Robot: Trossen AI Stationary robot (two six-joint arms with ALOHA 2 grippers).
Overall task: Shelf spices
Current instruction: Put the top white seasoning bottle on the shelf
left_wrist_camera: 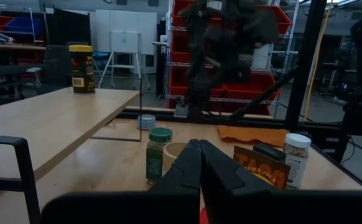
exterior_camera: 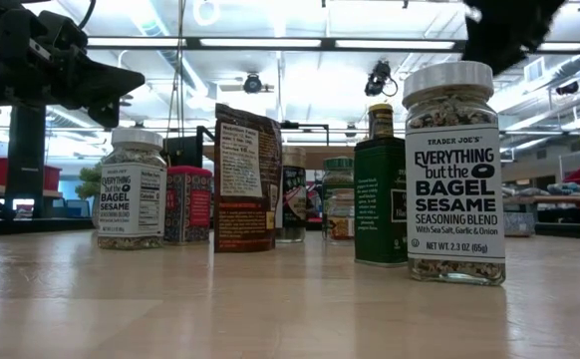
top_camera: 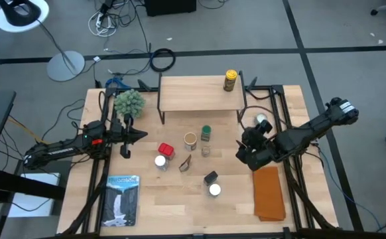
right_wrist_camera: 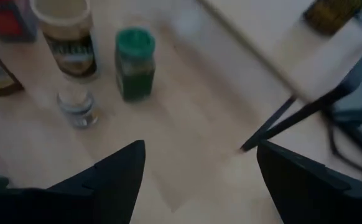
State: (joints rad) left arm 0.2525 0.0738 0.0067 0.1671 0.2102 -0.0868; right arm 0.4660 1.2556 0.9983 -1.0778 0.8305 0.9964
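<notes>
The shelf (top_camera: 199, 93) stands at the table's far middle, with a yellow-capped jar (top_camera: 231, 79) on its right end. The other spices stand in a loose group in front of it: a green-capped jar (top_camera: 206, 133), a tan canister (top_camera: 190, 139), a small clear jar (top_camera: 206, 151), a red tin (top_camera: 166, 150), a brown packet (top_camera: 186, 164), a black box (top_camera: 210, 177) and two white-capped jars (top_camera: 160, 161) (top_camera: 214, 190). My right gripper (right_wrist_camera: 199, 180) hangs open above bare tabletop, right of the group and near the shelf's right leg (right_wrist_camera: 274, 124). My left gripper (left_wrist_camera: 199, 165) waits shut at the left.
A fuzzy green plant (top_camera: 128, 101) stands by the shelf's left end. A flat silver tin (top_camera: 262, 119) lies right of the shelf, an orange cloth (top_camera: 269, 192) at the near right and a picture book (top_camera: 122, 199) at the near left.
</notes>
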